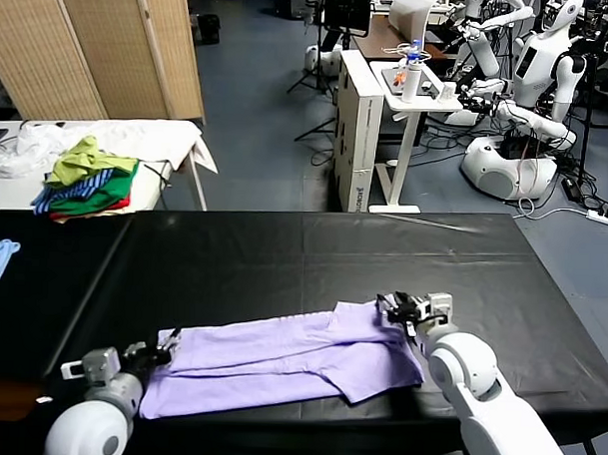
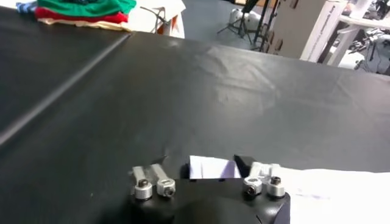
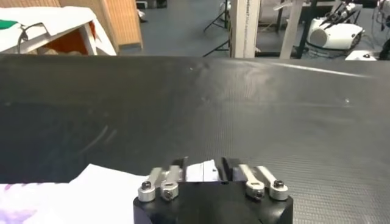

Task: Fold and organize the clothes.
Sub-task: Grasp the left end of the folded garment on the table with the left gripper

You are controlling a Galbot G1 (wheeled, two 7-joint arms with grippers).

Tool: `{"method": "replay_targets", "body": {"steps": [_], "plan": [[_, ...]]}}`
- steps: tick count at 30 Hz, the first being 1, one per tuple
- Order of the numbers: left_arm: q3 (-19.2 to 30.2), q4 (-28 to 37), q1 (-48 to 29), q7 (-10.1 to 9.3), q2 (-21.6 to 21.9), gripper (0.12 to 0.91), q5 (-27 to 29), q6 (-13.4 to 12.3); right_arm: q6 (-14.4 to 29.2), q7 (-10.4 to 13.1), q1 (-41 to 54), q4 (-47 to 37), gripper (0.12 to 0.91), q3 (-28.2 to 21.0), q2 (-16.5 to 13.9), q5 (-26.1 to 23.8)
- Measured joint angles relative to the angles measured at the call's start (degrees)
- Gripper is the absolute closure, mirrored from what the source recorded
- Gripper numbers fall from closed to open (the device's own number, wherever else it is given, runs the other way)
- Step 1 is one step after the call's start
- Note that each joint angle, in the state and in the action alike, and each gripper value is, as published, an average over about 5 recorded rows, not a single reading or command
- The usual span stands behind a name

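Closing on opposite corners of the half-folded T-shirt (image 1: 289,359), left gripper (image 1: 158,354) and right gripper (image 1: 399,309) are setting up another fold.

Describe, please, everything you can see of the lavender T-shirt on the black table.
The lavender T-shirt is thin, soft-looking cloth, lying flat and folded into a long band along the near edge of the black table, one sleeve sticking out toward the robot. No print shows. The left tool is closing on its left end, and the right tool on its right end; both wrist views show pale fabric between the fingers.
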Motion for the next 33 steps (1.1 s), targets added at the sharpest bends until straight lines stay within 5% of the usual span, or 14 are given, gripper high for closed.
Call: {"method": "replay_targets", "body": {"steps": [3, 11, 19, 24, 27, 33], "plan": [[0.4, 0.6, -0.5, 1.48, 0.0, 0.860, 1.4, -0.2, 0.7, 0.8, -1.1, 0.7, 0.885, 0.6, 0.4, -1.9], [3.0, 3.2, -3.1, 7.54, 1.1, 0.879, 7.2, -3.2, 2.9, 2.3, -5.6, 3.1, 0.885, 3.7, 2.7, -7.3], [6.3, 7.0, -8.4, 8.75, 2.5, 0.879, 7.8, -4.0, 3.9, 1.9, -7.5, 3.5, 0.885, 5.3, 3.7, -8.7], [6.8, 8.4, -9.8, 9.38, 2.5, 0.879, 8.7, -5.0, 6.2, -0.9, -7.4, 3.6, 0.884, 5.6, 3.2, -8.1], [6.3, 8.5, -9.4, 9.25, 2.0, 0.833, 10.9, -5.8, 7.2, -2.9, -7.6, 4.1, 0.805, 6.0, 2.7, -7.9], [3.9, 6.1, -6.8, 8.66, 1.8, 0.492, 11.8, -5.4, 7.7, -4.8, -9.2, 6.1, 0.437, 7.9, 1.0, -6.0]]}}
